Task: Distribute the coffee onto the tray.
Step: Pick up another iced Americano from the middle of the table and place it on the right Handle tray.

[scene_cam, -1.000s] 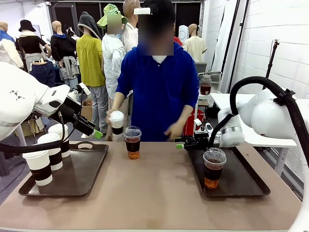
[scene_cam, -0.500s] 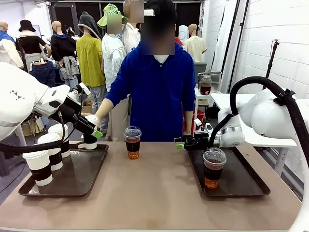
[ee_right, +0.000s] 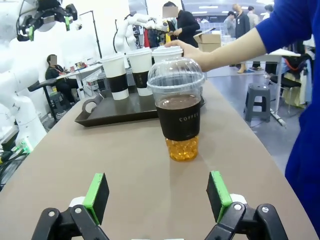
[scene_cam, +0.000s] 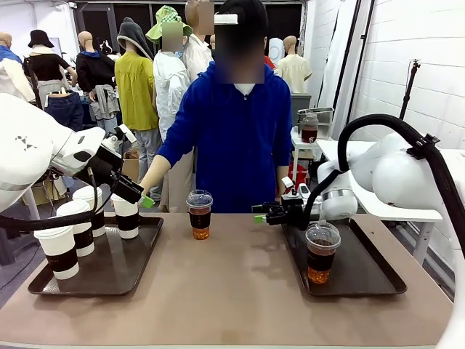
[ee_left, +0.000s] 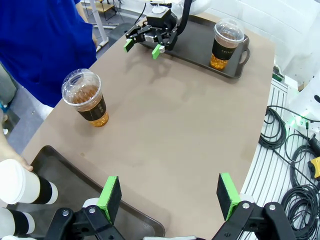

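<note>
Count: four white paper cups (scene_cam: 76, 227) with dark bands, two clear dome-lidded cups of dark drink, two dark trays, two grippers, and one person's hand (ee_right: 189, 50) at work. We take as our landmark the middle cup (scene_cam: 199, 214), a clear cup standing upright on the bare table (scene_cam: 232, 298) near its far edge, between the trays and on neither. To its left lies the left tray (scene_cam: 120, 273), which carries all four paper cups upright. Three stand in a line along the tray's outer side. The fourth (scene_cam: 127, 216) stands at the far corner nearest the middle cup, with the person's hand at its lid. To the right of the middle cup lies the right tray (scene_cam: 370, 273) with the second clear cup (scene_cam: 322, 252) on its inner half. The left gripper (ee_left: 169, 196) hangs above the left tray's near-landmark corner, jaws spread wide and gripping nothing. The right gripper (ee_right: 158, 196) sits level with the middle cup, just to its right and apart from it, pointing at it with the jaws released and wide. Open room: there is bare table all round the middle cup, with a broad free stretch on its robot side. The near part of the left tray's inner half and the right tray's outer half are also free.
</note>
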Motion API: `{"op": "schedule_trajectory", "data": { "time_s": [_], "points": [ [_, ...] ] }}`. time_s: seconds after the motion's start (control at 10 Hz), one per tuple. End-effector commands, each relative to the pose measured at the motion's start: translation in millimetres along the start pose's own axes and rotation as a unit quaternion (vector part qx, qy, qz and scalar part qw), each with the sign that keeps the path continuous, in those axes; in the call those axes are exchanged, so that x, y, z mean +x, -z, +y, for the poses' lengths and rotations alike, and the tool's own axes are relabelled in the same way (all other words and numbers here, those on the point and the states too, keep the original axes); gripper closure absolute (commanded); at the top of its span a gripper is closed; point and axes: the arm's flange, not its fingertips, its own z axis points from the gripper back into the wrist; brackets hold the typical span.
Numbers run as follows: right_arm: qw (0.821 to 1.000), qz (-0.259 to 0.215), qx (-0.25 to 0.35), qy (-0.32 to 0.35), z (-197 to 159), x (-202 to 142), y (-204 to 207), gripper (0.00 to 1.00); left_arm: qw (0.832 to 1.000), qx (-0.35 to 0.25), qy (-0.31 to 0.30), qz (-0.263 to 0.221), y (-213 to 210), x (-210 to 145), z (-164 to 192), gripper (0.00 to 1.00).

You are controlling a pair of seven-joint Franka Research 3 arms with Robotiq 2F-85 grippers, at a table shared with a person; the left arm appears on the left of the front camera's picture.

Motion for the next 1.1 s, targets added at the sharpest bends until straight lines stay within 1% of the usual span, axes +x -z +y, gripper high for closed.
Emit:
{"op": "schedule_trajectory", "data": {
  "time_s": [0.0, 0.2, 0.4, 0.5, 0.8, 1.0],
  "points": [
    [1.000, 0.000, -0.010, -0.014, -15, 3, 23, 0.00, 1.000, -0.007, 0.005, -0.005, 1, -2, 3, 0.00],
    [1.000, 0.002, -0.017, -0.023, -25, 10, 48, 0.00, 1.000, -0.007, 0.005, -0.005, 1, -2, 3, 0.00],
    [0.999, 0.005, -0.021, -0.028, -32, 12, 63, 0.00, 1.000, -0.007, 0.005, -0.005, 1, -2, 3, 0.00],
    [0.999, -0.001, -0.025, -0.029, -36, 11, 68, 0.00, 1.000, -0.007, 0.005, -0.005, 1, -2, 3, 0.00],
    [0.999, -0.005, -0.032, -0.030, -44, 8, 75, 0.00, 1.000, -0.007, 0.005, -0.005, 1, -2, 3, 0.00],
    [0.999, -0.003, -0.021, -0.031, -40, 9, 71, 0.00, 1.000, -0.007, 0.005, -0.005, 1, -2, 3, 0.00]
  ]
}}
